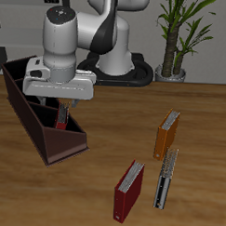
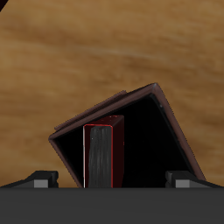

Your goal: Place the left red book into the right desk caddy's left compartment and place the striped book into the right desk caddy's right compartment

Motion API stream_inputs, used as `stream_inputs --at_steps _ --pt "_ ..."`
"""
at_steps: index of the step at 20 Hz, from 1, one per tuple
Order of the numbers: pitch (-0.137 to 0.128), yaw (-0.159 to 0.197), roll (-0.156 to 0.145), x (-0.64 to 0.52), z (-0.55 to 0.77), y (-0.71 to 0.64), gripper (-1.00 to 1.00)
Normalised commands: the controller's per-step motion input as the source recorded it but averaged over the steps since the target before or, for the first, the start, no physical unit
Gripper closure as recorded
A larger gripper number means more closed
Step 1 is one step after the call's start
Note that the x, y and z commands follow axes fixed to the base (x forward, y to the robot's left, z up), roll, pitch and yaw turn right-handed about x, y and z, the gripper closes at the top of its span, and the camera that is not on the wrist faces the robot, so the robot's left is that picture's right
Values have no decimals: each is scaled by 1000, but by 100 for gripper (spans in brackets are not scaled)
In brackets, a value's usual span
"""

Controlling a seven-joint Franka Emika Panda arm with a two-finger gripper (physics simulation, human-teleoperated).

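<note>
The right desk caddy (image 1: 50,146), a long dark box with slanted sides, lies under my gripper (image 1: 65,113). The left red book (image 1: 62,123) stands upright in the caddy's end section nearer the table's front edge. In the wrist view this red book (image 2: 99,156) sits inside the dark-walled compartment (image 2: 171,131), and my gripper (image 2: 112,180) is open with its fingertips (image 2: 39,179) well apart on either side of the book, not touching it. The striped book (image 1: 165,179) stands on the table near the front edge, far from the gripper.
An orange book (image 1: 167,134) stands just behind the striped book. A darker red book (image 1: 128,192) stands beside the striped book near the front edge. The robot base (image 1: 112,64) and a potted plant (image 1: 179,39) are at the back.
</note>
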Motion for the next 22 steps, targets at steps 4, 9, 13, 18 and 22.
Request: stream_inputs --at_steps 4,9,13,18,22 --pt "-25 11 9 -42 154 197 -100" --pt "-70 -7 -3 -91 324 399 -100" --pt "-89 -10 15 -188 320 560 -100" --pt "-40 -7 35 -134 225 468 -100" --pt "-45 -18 43 -208 272 674 -100"
